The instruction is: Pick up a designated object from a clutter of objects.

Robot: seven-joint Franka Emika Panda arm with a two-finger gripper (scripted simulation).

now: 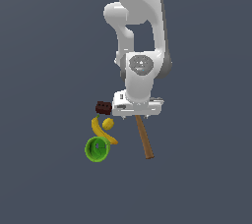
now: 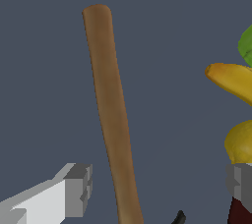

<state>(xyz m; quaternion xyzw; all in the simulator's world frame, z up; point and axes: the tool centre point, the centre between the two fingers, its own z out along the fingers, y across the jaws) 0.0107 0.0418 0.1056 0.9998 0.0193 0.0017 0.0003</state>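
The hammer [image 1: 144,138] lies on the floor, its long brown wooden handle [image 2: 110,115] running out from under the hand; only a dark sliver of its head [image 2: 179,216] shows. My gripper [image 1: 137,115] hangs low over the head end of the handle. In the wrist view my gripper [image 2: 160,186] is open, fingers [image 2: 78,188] wide apart. The handle passes between them, nearer one finger and touching neither. The clutter sits on the exterior view's left: banana [image 1: 102,130], lemon [image 1: 108,124], green bowl [image 1: 97,149], dark block [image 1: 103,107].
In the wrist view the banana [image 2: 231,80], lemon [image 2: 240,142], bowl edge [image 2: 246,46] and dark block [image 2: 241,210] crowd close to the far finger [image 2: 241,181]. The dark grey floor [image 1: 197,179] surrounds everything.
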